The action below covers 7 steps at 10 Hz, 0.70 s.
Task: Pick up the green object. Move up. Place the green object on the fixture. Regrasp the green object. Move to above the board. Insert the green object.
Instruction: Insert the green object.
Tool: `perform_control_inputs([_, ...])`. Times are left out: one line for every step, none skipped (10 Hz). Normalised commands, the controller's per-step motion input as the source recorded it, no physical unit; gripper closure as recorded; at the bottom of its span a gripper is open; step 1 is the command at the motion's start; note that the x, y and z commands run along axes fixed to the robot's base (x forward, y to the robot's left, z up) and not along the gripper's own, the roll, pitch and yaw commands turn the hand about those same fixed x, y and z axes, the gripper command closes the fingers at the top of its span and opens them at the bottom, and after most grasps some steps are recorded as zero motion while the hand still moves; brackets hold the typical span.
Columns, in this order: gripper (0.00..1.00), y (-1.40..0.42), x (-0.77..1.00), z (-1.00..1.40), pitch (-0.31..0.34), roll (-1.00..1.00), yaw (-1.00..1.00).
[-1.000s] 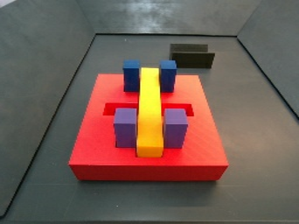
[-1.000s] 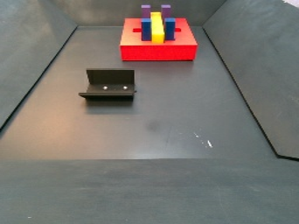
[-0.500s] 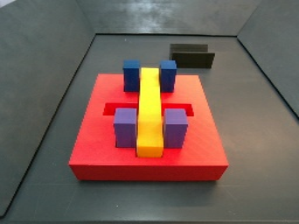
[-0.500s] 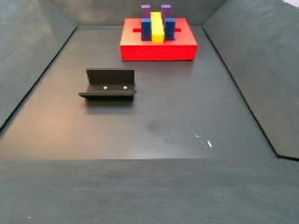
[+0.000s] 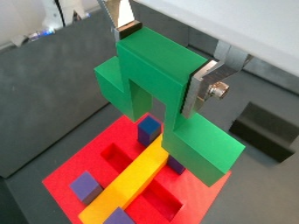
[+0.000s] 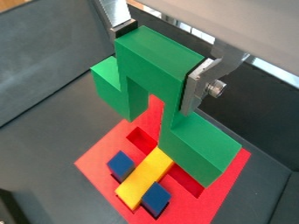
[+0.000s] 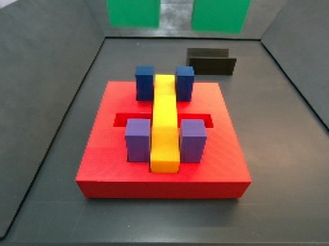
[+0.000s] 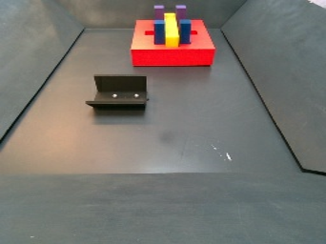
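My gripper [image 5: 162, 59] [image 6: 163, 57] is shut on the green object [image 5: 198, 144] [image 6: 193, 150], its silver fingers [image 5: 200, 84] clamping the top bar from both sides. In both wrist views the object hangs above the red board [image 5: 73, 168] [image 6: 100, 157]. In a side view only two green ends [image 7: 133, 12] show at the top edge, high above the far part of the board [image 7: 103, 163]; the gripper itself is out of that frame. The black fixture [image 7: 213, 61] [image 8: 118, 92] [image 5: 271, 131] stands bare on the floor away from the board [image 8: 173, 55].
On the board lies a long yellow bar [image 7: 166, 120] with two blue blocks [image 7: 145, 82] at its far end and two purple blocks [image 7: 139, 139] beside its near part. Dark sloping walls [image 8: 32, 86] enclose the grey floor.
The green object's lower ends have come into sight at the top of a side view, where nothing showed before. Board and fixture have not moved.
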Motion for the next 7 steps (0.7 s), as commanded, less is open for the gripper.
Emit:
perform_control_inputs([1.0,-0.23,-0.21,-0.81,0.0,-0.04,0.0])
perform_control_inputs([1.0,-0.11,-0.06,-0.7,-0.027,-0.05,0.0])
perform_control_inputs([1.0,-0.05,0.0,-0.69,-0.049,-0.04,0.0])
perform_control_inputs([1.0,-0.12,-0.05,-0.76,-0.059,-0.02,0.01])
perform_control_inputs([1.0,-0.13,-0.06,-0.77,-0.047,-0.01,0.05])
perform_control_inputs([1.0,-0.13,-0.12,-0.78,0.0,0.0,0.08])
perform_control_inputs([1.0,-0.13,-0.34,-0.63,0.0,0.03,0.12])
